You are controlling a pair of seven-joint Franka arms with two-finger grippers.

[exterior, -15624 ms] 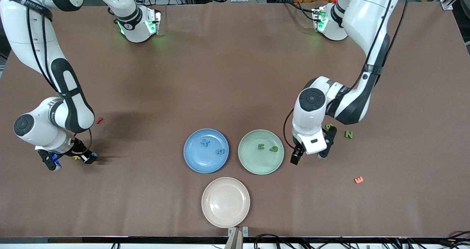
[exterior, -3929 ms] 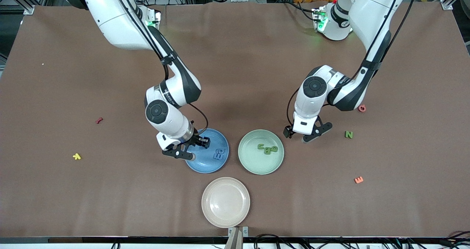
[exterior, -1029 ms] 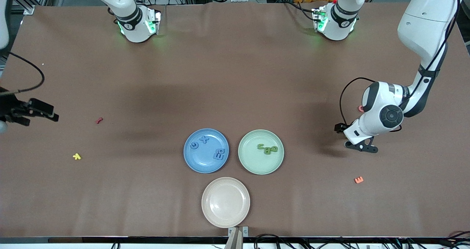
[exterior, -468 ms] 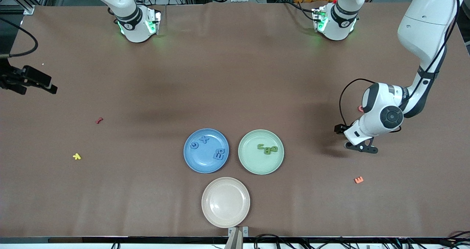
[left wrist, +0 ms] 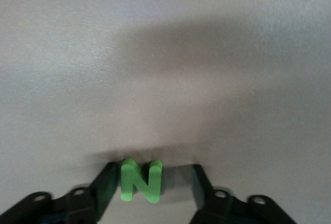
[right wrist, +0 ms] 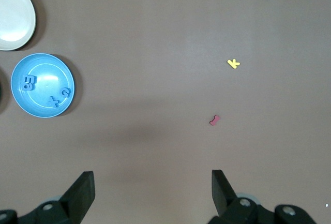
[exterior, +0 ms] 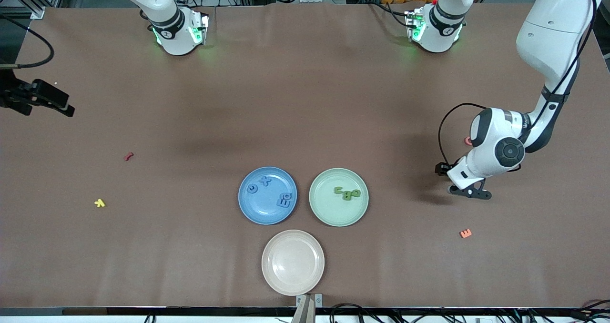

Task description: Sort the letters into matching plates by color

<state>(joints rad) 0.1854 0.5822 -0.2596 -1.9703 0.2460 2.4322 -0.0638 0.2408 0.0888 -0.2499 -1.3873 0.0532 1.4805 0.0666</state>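
Green N [left wrist: 141, 180] sits between left claw [left wrist: 150, 185] fingers, touching one.

You have three plates: one blue [exterior: 267, 195], one green [exterior: 338, 196], one beige [exterior: 292, 262]. Count four blue letters [exterior: 284, 200], four green letters [exterior: 353, 194] including the N [left wrist: 140, 180], plus four stray letters [exterior: 465, 233].
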